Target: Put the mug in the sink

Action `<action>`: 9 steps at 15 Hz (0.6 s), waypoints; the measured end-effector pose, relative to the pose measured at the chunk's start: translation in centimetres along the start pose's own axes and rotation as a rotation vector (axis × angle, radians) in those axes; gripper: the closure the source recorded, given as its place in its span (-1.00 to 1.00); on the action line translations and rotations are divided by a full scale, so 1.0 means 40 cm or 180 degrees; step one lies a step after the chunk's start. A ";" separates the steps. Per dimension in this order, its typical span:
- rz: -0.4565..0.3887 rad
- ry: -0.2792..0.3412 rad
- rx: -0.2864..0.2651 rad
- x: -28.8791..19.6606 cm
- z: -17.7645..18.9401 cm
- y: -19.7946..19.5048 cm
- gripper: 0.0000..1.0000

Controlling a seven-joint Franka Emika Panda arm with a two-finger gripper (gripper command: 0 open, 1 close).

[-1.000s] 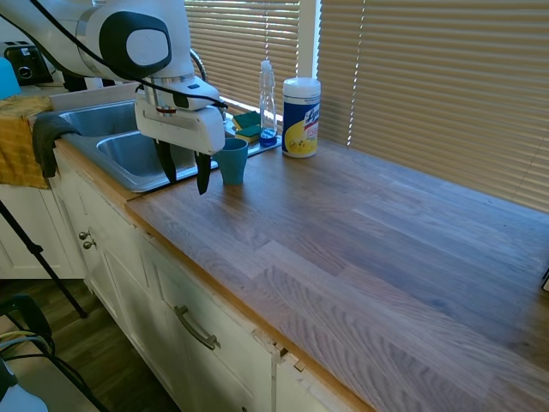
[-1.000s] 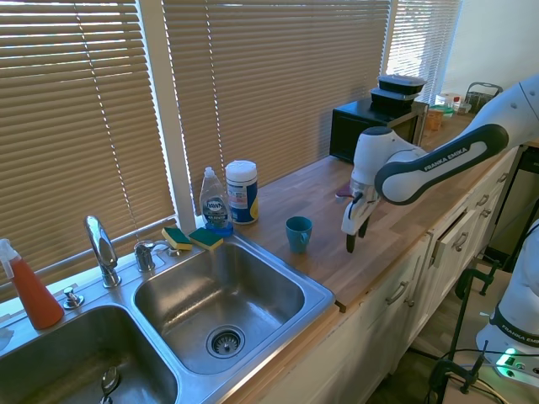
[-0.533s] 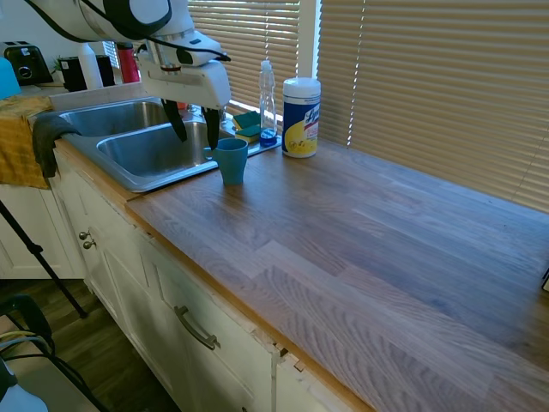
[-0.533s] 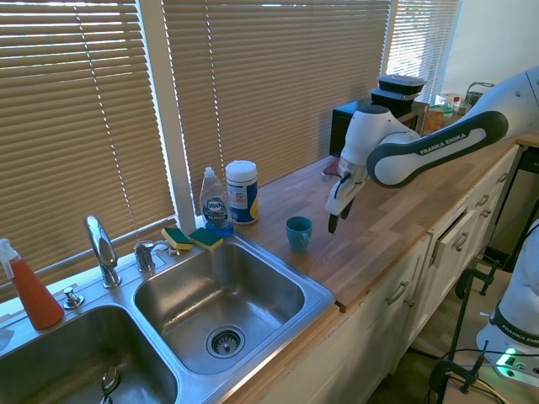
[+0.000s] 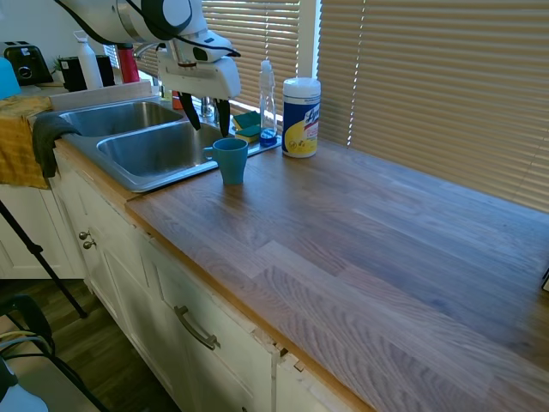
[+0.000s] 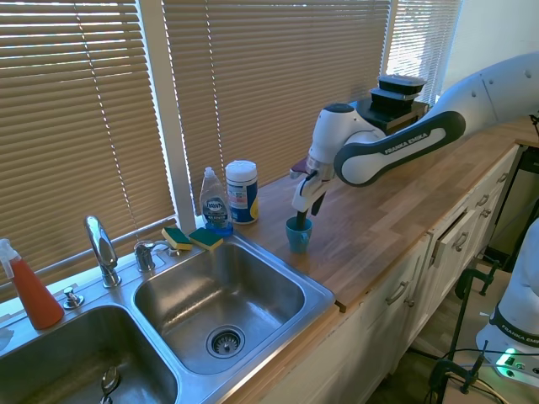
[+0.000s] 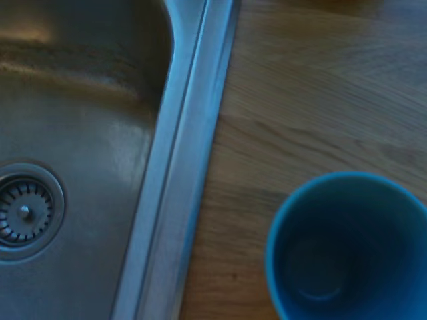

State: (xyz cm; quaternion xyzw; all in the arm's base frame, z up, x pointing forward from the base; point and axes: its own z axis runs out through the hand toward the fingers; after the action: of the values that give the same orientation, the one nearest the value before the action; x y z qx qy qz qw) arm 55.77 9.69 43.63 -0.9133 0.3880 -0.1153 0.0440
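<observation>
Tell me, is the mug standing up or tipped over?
Standing up. The mug sits on its base on the counter beside the sink, mouth up; the wrist view looks straight down into it.

The mug point(image 7: 347, 247) stands upright on wood beside the sink point(image 7: 180, 173) rim.

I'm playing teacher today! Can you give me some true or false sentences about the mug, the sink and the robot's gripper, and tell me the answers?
1. The mug stands upright on the counter. True.
2. The mug is in the sink. False: it stands beside the sink's rim.
3. The gripper is open. True.
4. The gripper is holding the mug. False: it hangs just above the mug.
5. The mug is full of water. False: the wrist view shows it empty.
</observation>
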 end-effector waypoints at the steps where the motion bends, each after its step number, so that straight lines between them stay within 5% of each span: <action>1: 0.0014 -0.0012 -0.0012 0.006 0.017 -0.017 -1.00; 7: 0.0044 -0.0197 -0.0197 0.032 0.174 -0.077 -1.00; 8: 0.0041 -0.0228 -0.0233 0.033 0.197 -0.087 1.00; 9: 0.0038 -0.0253 -0.0263 0.034 0.215 -0.097 1.00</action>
State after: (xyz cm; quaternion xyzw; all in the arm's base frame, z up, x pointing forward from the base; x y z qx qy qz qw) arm 61.50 11.36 36.21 -0.9159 0.3959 -0.0625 0.0223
